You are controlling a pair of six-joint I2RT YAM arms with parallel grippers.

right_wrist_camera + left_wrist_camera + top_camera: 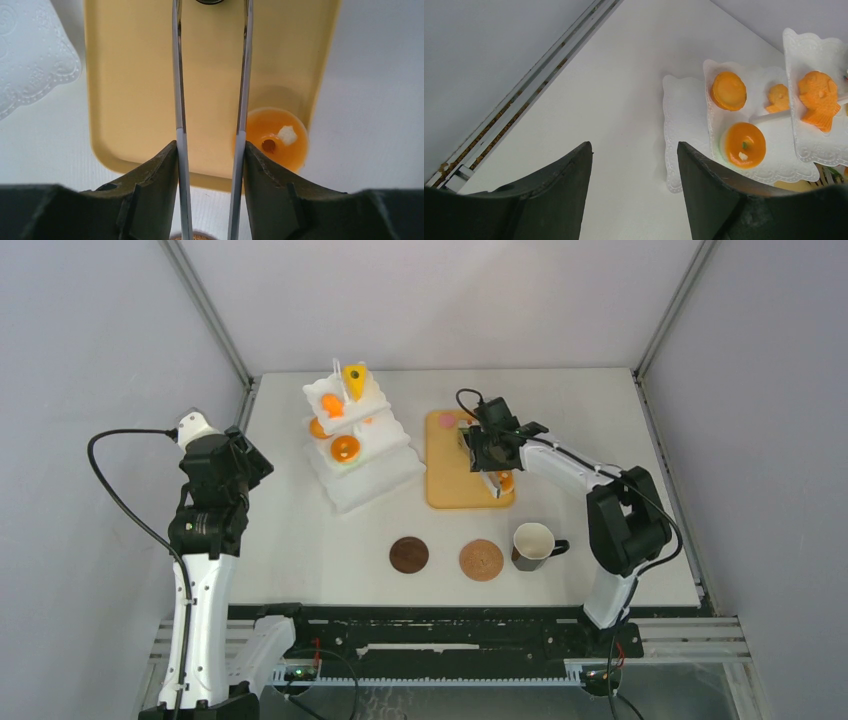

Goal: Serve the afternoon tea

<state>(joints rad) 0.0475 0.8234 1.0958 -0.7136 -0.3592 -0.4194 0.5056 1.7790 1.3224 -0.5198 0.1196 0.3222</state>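
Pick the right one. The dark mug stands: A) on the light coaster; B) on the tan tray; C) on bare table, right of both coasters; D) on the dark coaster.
C: the mug stands on the table, right of the light coaster, not on it.

Flat tan tray point(447, 490): on the white table point(300, 530), directly beneath the right gripper point(210, 150). Metal tongs point(178, 75): two thin blades clamped between that gripper's fingers, reaching over the tray. White tiered stand point(365, 468): to the gripper's left, just beside the tray. Dark brown coaster point(409, 555) and lighter brown coaster point(481, 560): side by side, apart, behind the gripper toward the bases.
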